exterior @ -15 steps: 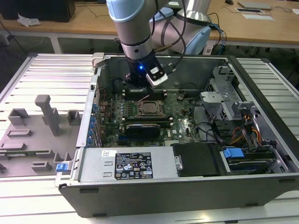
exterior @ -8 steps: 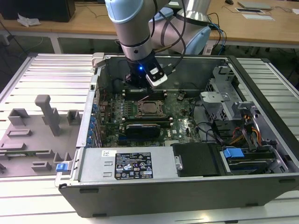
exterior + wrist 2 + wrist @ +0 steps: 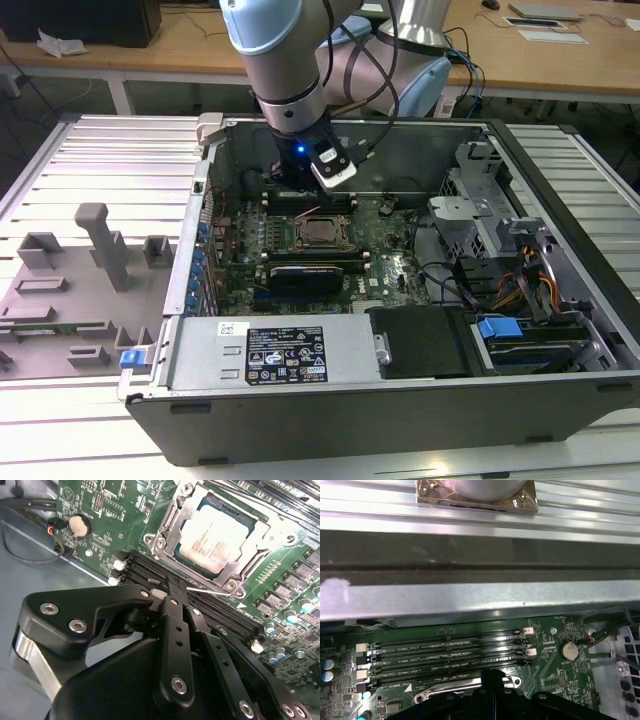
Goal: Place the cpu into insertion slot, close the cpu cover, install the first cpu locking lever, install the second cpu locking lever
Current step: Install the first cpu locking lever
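Observation:
The cpu (image 3: 216,534), pale and silvery, lies flat in the insertion slot (image 3: 162,542) on the green motherboard. The grey cpu cover (image 3: 260,527) lies down around it, framing the chip. A thin bright locking lever (image 3: 202,589) runs along the slot's edge beside the black memory slots. My gripper (image 3: 169,591) is shut, and its black fingertips sit at the end of that lever. I cannot tell whether they pinch it. In the exterior view the gripper (image 3: 303,183) hangs inside the case just behind the slot (image 3: 322,233). In the first wrist view the gripper (image 3: 492,676) is at the slot's metal rim (image 3: 447,691).
The open computer case (image 3: 330,420) lies on a ribbed metal table. Its back wall (image 3: 470,600) rises close behind the memory slots (image 3: 445,656). A black card (image 3: 305,275) sits in front of the slot, a coin battery (image 3: 80,526) and cables (image 3: 30,555) to one side, drive cages (image 3: 500,250) at the exterior view's right.

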### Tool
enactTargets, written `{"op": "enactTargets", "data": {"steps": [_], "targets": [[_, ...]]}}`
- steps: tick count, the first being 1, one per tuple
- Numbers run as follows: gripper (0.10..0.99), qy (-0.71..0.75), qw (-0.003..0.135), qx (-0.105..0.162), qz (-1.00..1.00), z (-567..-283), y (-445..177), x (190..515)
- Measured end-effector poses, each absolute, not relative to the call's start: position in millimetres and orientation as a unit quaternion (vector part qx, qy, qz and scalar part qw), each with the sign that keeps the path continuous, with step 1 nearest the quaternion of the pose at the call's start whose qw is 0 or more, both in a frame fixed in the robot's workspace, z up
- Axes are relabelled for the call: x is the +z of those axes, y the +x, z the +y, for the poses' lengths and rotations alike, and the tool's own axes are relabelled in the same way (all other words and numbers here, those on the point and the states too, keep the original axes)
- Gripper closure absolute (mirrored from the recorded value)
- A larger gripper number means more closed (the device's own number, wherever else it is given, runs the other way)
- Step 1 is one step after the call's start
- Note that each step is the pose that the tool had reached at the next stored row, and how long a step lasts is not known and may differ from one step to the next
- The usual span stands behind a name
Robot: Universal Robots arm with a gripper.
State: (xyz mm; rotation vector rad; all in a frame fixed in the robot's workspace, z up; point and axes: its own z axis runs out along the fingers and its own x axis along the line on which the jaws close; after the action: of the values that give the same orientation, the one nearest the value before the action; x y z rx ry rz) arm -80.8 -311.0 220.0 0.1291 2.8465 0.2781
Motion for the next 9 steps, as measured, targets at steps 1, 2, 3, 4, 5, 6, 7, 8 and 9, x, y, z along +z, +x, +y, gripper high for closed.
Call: {"op": "enactTargets", "data": {"steps": [1,2,3,4,5,6,7,8,9], "targets": [[0.980,0.050,0.139,0.095,0.984,-311.0,-80.8,219.2],[0.980,0.054,0.140,0.095,0.984,-311.0,-80.8,218.6],[0.980,0.058,0.141,0.094,0.984,-311.0,-80.8,217.7],[0.980,0.061,0.142,0.094,0.984,-310.9,-80.8,217.2],[0.980,0.066,0.144,0.093,0.983,-310.8,-80.8,216.4],[0.980,0.069,0.144,0.093,0.983,-310.6,-80.9,216.1],[0.980,0.072,0.145,0.092,0.982,-310.2,-81.0,215.6],[0.980,0.074,0.146,0.092,0.982,-309.7,-81.1,215.2],[0.980,0.078,0.146,0.091,0.982,-308.9,-81.2,214.7]]}}
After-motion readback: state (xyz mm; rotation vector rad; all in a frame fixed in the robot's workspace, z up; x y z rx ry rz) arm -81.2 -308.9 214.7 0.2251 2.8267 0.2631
